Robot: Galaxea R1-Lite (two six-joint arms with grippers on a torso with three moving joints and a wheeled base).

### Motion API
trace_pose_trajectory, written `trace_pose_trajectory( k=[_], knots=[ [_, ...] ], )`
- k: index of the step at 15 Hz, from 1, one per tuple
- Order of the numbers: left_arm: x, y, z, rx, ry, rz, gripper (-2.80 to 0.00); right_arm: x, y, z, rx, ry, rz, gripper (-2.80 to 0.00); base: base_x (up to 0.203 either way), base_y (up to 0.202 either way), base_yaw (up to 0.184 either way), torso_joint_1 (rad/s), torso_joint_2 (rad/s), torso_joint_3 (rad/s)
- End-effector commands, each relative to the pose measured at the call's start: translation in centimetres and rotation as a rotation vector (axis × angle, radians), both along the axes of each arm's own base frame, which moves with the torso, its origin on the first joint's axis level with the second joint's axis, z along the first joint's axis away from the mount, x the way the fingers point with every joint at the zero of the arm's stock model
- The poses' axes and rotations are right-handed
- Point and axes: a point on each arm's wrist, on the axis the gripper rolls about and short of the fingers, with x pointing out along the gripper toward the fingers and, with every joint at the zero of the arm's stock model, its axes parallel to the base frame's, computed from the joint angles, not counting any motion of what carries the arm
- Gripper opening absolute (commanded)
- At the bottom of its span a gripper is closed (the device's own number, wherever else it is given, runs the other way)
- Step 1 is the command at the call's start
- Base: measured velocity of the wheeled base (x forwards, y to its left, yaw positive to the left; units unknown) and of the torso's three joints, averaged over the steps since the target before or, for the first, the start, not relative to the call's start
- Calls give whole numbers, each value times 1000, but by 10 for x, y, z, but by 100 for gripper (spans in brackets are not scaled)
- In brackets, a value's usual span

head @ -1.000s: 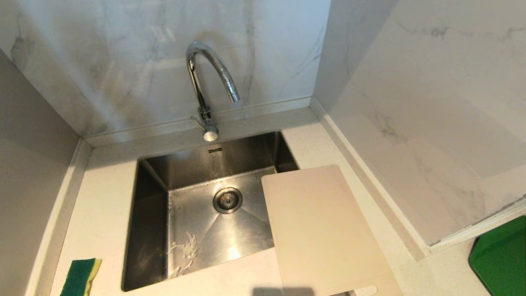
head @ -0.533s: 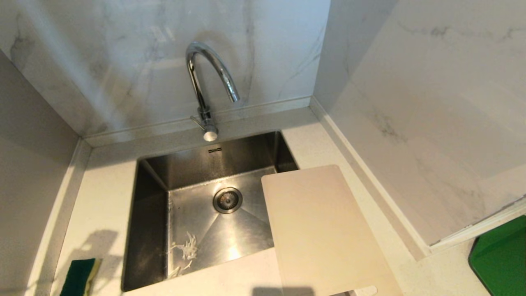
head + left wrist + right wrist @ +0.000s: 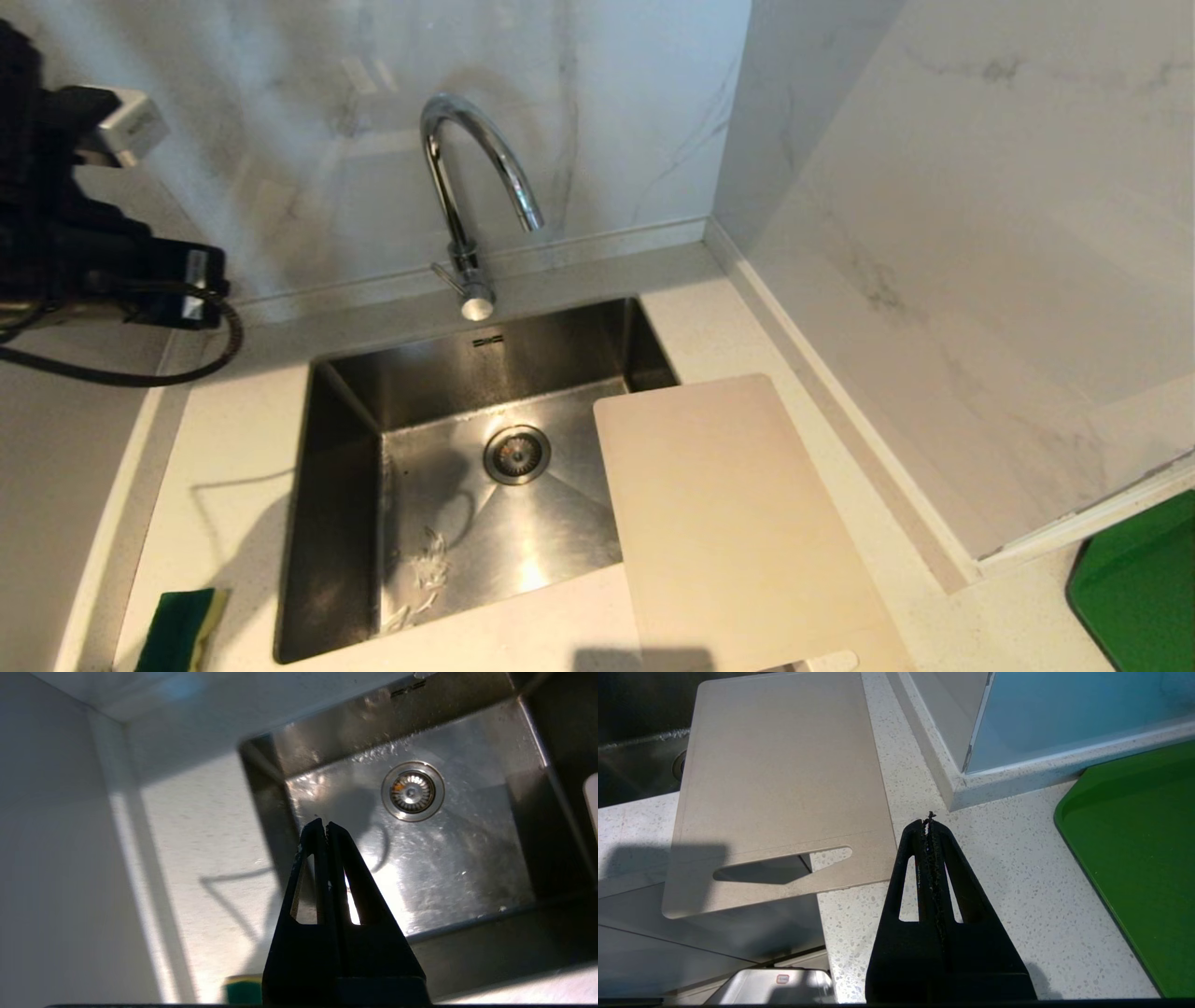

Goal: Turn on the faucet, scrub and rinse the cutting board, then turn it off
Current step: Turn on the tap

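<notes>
1. Left arm (image 3: pixel 84 233): black body with a looping black cable, at 9 to 10 o'clock in the head view, above the counter's left edge.
2. Left gripper (image 3: pixel 324 828): black tapered fingers pressed together, grasping nothing; in its wrist view it hangs over the left rim of the sink.
3. Green and yellow rectangular sponge (image 3: pixel 182 630): flat on the white speckled stone counter (image 3: pixel 233 439), at 7 o'clock, near the sink's near-left corner.
4. Square stainless steel sink (image 3: pixel 345 523): centre of the head view, with a round metal drain strainer (image 3: pixel 516 455) in its floor and pale glints of light at 7 o'clock from the drain.
5. Tall shiny chrome gooseneck faucet (image 3: pixel 467 177): at 12 o'clock behind the sink, spout arching toward the right, short side lever with a round knob (image 3: pixel 477 304) over the back rim. No water running.
6. Large thin off-white plastic cutting board (image 3: pixel 738 532): at 4 to 5 o'clock, flat on the counter, left edge overhanging the sink's right side, slot handle at the near end; untouched by either gripper.
7. Right gripper (image 3: pixel 930 826): black fingers clenched shut, empty, above the counter just beside the board's handle end.
8. Green slab (image 3: pixel 1134 583): at 4 o'clock, far right, on the counter, apart from the board.
</notes>
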Motion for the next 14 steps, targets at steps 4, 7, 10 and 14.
trace_pose_trajectory(
  k=[4,7,10,14],
  knots=[
    [96,-50,-27,-140,92,94,-280,0,0,0,0,1,0,-280,0,0,0,0,0,0],
    [123,-61,-43,-204,104,139,-280,0,0,0,0,1,-1,-280,0,0,0,0,0,0],
    [144,-63,-55,-253,78,172,-280,0,0,0,0,0,-1,-280,0,0,0,0,0,0],
    [158,-69,-50,-352,-54,166,-280,0,0,0,0,0,-1,-280,0,0,0,0,0,0]
  ],
)
